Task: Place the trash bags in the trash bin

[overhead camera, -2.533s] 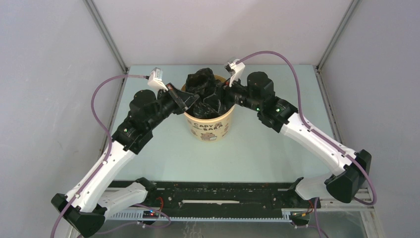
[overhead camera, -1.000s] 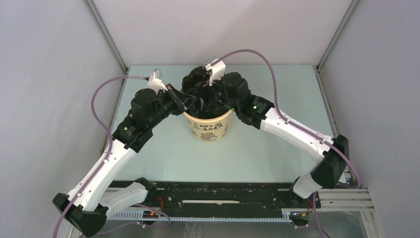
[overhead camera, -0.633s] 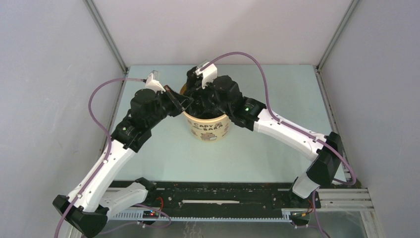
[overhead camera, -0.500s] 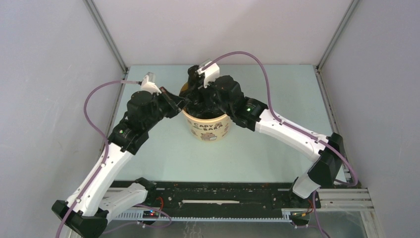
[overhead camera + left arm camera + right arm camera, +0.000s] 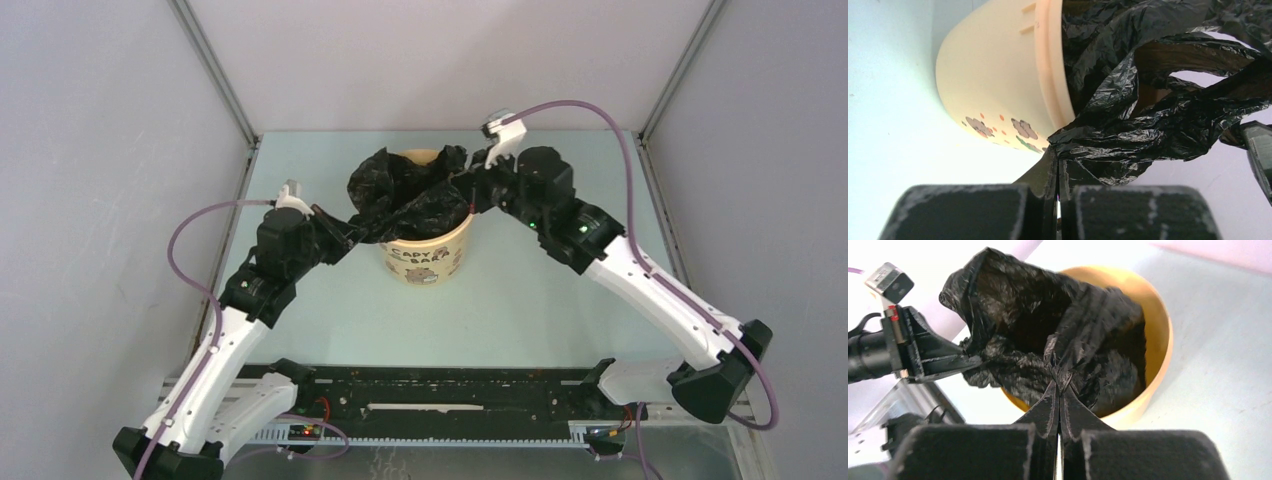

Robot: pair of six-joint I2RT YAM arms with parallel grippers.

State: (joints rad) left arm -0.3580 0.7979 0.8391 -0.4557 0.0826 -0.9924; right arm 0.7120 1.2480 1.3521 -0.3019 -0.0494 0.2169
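The pale yellow trash bin (image 5: 428, 252) with capybara print stands mid-table. A crinkled black trash bag (image 5: 400, 190) sits partly inside it and is stretched across its mouth. My left gripper (image 5: 352, 232) is shut on the bag's left edge, just outside the bin's left rim. My right gripper (image 5: 468, 186) is shut on a bunched fold at the bin's right rim. In the left wrist view the bag (image 5: 1148, 115) spills over the bin (image 5: 998, 90) from my closed gripper (image 5: 1058, 156). In the right wrist view my gripper (image 5: 1060, 386) pinches the bag (image 5: 1048, 330) above the bin's rim (image 5: 1160, 340).
The bin stands on a pale green table (image 5: 560, 290) enclosed by grey walls. Purple cables (image 5: 590, 110) arc over both arms. A black rail (image 5: 430, 395) runs along the near edge. The left gripper (image 5: 933, 360) shows in the right wrist view.
My right gripper has shut on the bag and drawn back to the right. The left arm has pulled back left and toward the near edge. The bag is now stretched wider over the bin.
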